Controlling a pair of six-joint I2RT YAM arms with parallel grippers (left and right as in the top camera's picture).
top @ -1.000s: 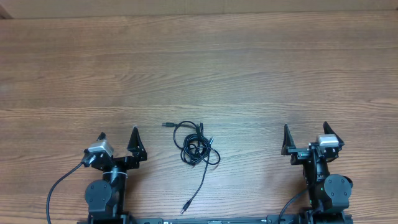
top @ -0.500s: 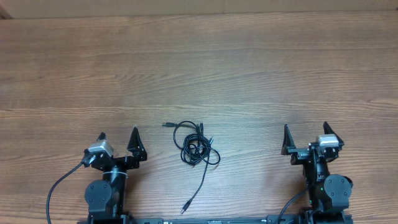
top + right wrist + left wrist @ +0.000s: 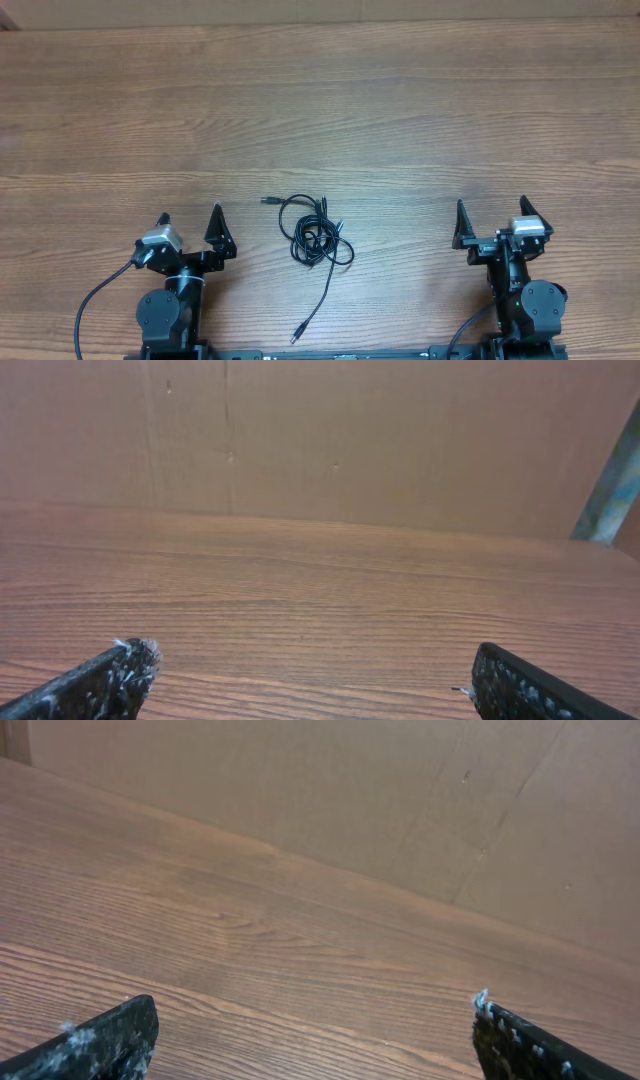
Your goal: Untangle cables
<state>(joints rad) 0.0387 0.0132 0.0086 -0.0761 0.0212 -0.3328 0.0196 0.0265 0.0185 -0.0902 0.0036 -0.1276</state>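
Both claws gape wide and empty, left gripper (image 3: 190, 213) at seven o'clock, right gripper (image 3: 491, 203) at five, flanking the knotted cables (image 3: 315, 238) at six, likely poised to pull opposite ends.

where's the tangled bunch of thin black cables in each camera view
Overhead: the tangle of thin black cables lies low in the centre, between the left gripper and the right gripper, touching neither.
Left wrist: not in it.
Right wrist: not in it.
Shared landmark: the brown wood-grain table top, seen in all three views.
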